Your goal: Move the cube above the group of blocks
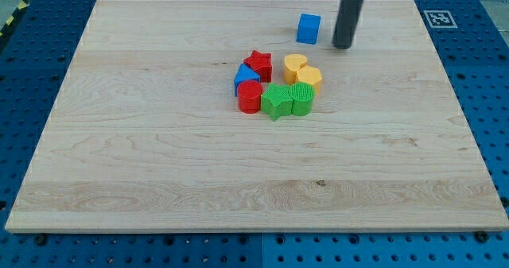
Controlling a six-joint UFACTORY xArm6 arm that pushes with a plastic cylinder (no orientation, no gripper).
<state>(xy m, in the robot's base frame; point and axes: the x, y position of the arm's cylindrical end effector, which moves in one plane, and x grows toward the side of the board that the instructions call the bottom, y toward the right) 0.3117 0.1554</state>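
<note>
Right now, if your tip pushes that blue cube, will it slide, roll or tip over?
The blue cube will probably slide, not roll: its faces look flat and it sits squarely on the smooth wooden board. It looks small and likely light. My tip stands just to its right in the view; an off-centre push might spin it.

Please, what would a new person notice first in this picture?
First, the tight cluster of coloured blocks near the board's middle: red, blue, yellow and green pieces touching. Next, the lone blue cube toward the view's top, apart from the cluster. My tip stands just right of that cube.
</note>
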